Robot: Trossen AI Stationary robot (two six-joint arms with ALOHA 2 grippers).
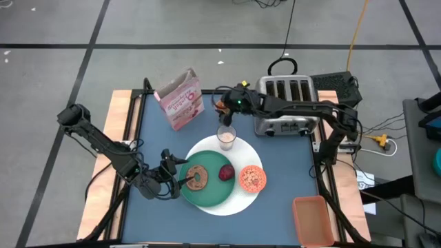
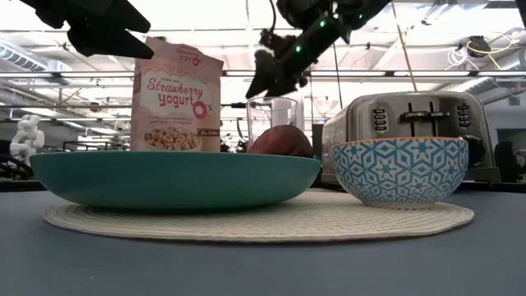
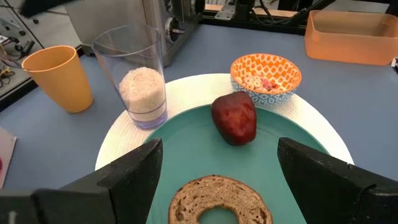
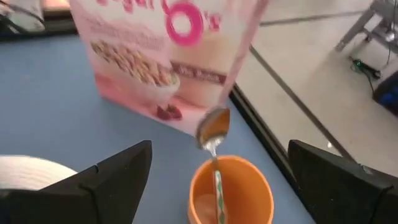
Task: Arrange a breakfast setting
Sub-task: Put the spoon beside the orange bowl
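The green plate [image 1: 207,189] lies on the white round mat [image 1: 238,200] and holds the bagel [image 1: 198,178] and the dark red fruit [image 1: 226,172]. The small orange patterned bowl [image 1: 252,178] and the milk glass [image 1: 227,138] stand on the mat. The pink cereal box [image 1: 180,102] stands at the far left. My left gripper [image 1: 172,171] is open at the plate's left rim, its fingers on either side of the bagel [image 3: 221,199] without touching it. My right gripper [image 1: 227,110] is open above the orange cup [image 4: 230,193]. The metal spoon [image 4: 214,134] stands in the cup, bowl end up.
The silver toaster [image 1: 286,103] stands at the far right under my right arm. The orange bin [image 1: 313,219] sits at the near right corner. Bare blue table [image 1: 155,145] lies between the cereal box and the plate.
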